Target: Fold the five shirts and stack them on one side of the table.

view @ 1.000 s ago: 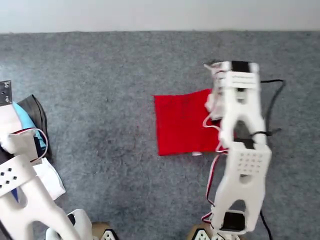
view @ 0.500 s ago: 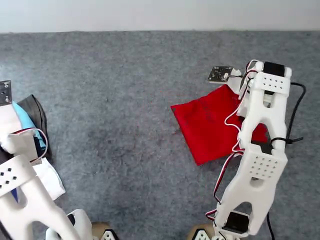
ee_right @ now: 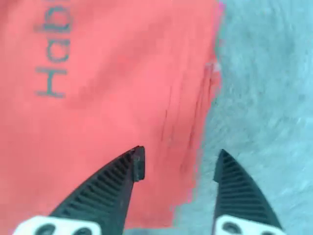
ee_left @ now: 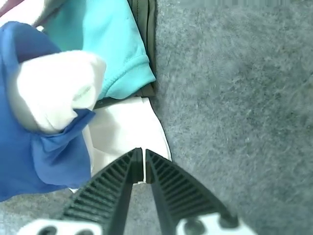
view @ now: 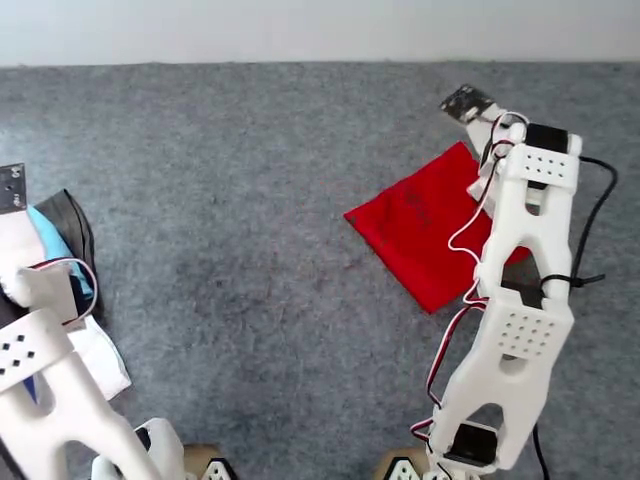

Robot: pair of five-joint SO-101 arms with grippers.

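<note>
Our right gripper hangs with jaws spread, one fingertip over the folded red shirt, the other just past its edge above the grey table. From above, we see that shirt lying tilted on the table's right half. Our left gripper, jaws pressed together, sits at the left edge over a pile of shirts.

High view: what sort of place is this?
Probably a robot test bench for folding clothes: grey felt table, white left arm and right arm, folded red shirt, pile of shirts at one edge.
</note>
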